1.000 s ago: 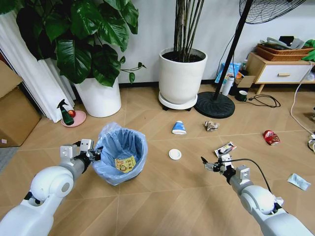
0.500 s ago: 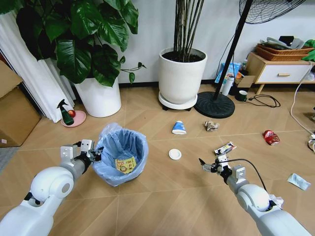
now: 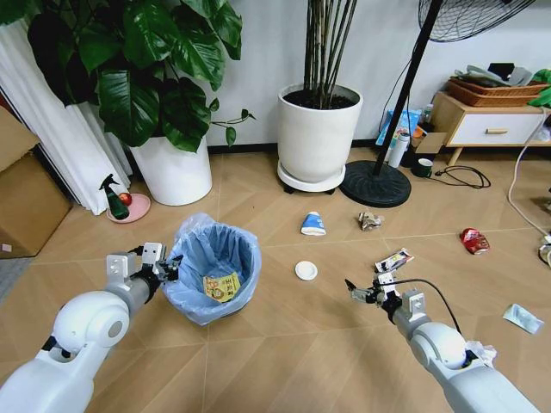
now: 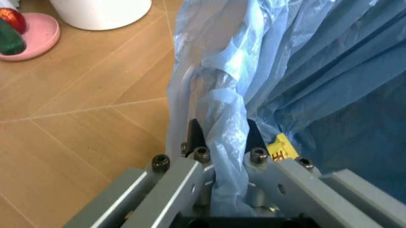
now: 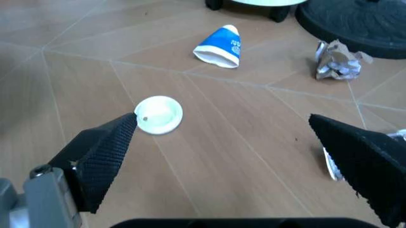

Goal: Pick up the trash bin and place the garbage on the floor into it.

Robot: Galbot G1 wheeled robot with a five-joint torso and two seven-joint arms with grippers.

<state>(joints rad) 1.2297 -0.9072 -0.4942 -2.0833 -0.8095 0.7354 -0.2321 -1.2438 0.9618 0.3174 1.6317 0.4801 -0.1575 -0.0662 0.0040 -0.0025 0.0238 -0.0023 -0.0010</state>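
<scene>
The left gripper (image 3: 169, 268) is pinched on the near-left rim of the trash bin (image 3: 211, 268); in the left wrist view its two fingers (image 4: 193, 137) press the blue bag liner (image 4: 222, 123) and rim between them. The right gripper (image 3: 360, 292) hangs well above the floor (image 3: 284, 344) with its two fingers (image 5: 104, 154) spread wide, between the white lid (image 3: 306, 270) and the silver wrapper (image 3: 393, 260). One bin stands on the floor, left of centre, with one yellow wrapper (image 3: 220, 286) lying inside it. Loose litter on the floor counts seven pieces: one lid, one blue-white paper cup (image 3: 313, 224), one crumpled wad (image 3: 369, 220), one silver wrapper, one crushed red can (image 3: 473, 240), one white crumpled tissue by the right arm and one pale packet (image 3: 523, 317) at far right. Compared with a second ago, the right gripper has shifted slightly left, toward the lid, still open; the left gripper keeps its grip on the rim and the bin has moved little if at all. The liner covers the bin's wall. In the right wrist view the silver wrapper is largely behind one finger.
</scene>
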